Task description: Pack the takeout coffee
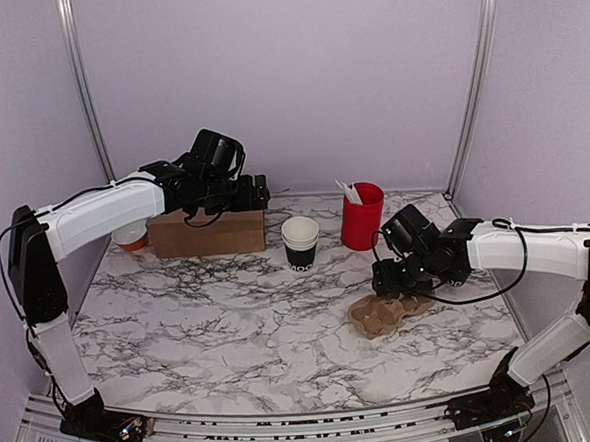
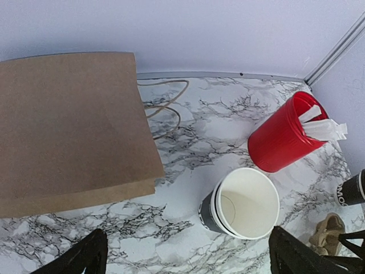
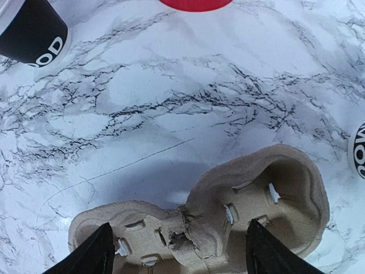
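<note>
The takeout coffee [image 3: 360, 150] shows only as a sliver of black cup with white lettering at the right edge of the right wrist view. It also shows at the right edge of the left wrist view [image 2: 352, 190], and the right arm hides it from above. My right gripper [image 3: 181, 254] [image 1: 392, 278] stands open low over the middle of a brown pulp cup carrier [image 3: 256, 200] [image 1: 386, 314], one finger on each side. My left gripper [image 2: 191, 260] [image 1: 250, 192] hangs wide open and empty above the back of the table, over the brown paper bag's [image 2: 68, 131] [image 1: 208, 232] edge.
A stack of lidless black cups [image 1: 300, 243] [image 2: 242, 202] stands mid-table. A red cup of utensils [image 1: 361, 215] [image 2: 282, 137] stands behind it to the right. A small orange-and-white cup [image 1: 131, 236] sits left of the bag. Walls close the back and sides.
</note>
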Motion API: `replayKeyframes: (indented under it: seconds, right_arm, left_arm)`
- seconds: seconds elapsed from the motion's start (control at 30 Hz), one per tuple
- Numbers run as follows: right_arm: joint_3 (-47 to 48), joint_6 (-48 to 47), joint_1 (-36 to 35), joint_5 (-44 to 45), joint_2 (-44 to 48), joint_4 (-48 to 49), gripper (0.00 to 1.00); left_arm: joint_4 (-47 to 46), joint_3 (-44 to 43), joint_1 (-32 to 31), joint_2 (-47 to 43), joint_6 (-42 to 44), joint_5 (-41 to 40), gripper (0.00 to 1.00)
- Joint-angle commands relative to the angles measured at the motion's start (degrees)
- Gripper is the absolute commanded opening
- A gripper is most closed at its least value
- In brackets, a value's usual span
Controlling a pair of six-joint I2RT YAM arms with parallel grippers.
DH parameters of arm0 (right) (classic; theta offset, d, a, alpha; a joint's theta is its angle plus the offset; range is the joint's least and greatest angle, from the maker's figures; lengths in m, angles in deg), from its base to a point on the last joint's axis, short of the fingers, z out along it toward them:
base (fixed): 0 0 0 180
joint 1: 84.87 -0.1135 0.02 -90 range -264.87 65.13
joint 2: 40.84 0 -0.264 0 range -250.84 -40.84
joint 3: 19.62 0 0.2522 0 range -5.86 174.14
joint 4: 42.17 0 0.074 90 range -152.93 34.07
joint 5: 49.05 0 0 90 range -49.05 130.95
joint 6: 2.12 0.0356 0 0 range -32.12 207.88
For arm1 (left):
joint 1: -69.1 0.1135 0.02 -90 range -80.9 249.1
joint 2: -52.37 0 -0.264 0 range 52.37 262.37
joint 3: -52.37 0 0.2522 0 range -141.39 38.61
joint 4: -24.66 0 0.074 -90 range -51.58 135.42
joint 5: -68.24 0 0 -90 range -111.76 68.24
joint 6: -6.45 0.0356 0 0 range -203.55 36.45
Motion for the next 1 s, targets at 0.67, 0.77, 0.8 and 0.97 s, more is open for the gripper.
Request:
replayKeyframes:
  seconds: [0.67, 0.77, 0.8, 0.97]
  right_arm:
    - [5.4, -1.1, 0.4, 2.0, 8.3, -2.8, 0.79]
    - [5.4, -0.9, 0.4, 1.9, 8.5, -2.7, 0.79]
    - [5.3, -0.9, 0.4, 1.8, 8.5, -2.7, 0.79]
    - [5.1, -0.7, 0.4, 1.4, 8.3, -2.2, 0.79]
  left_arm:
    - [24.4, -48.6, 0.3, 41.9, 17.0, -26.8, 0.99]
    - [24.3, -49.2, 0.3, 43.6, 17.9, -28.6, 0.99]
    - [24.3, -49.2, 0.3, 43.8, 18.1, -29.3, 0.99]
    - [24.0, -49.0, 0.3, 44.2, 19.1, -30.9, 0.99]
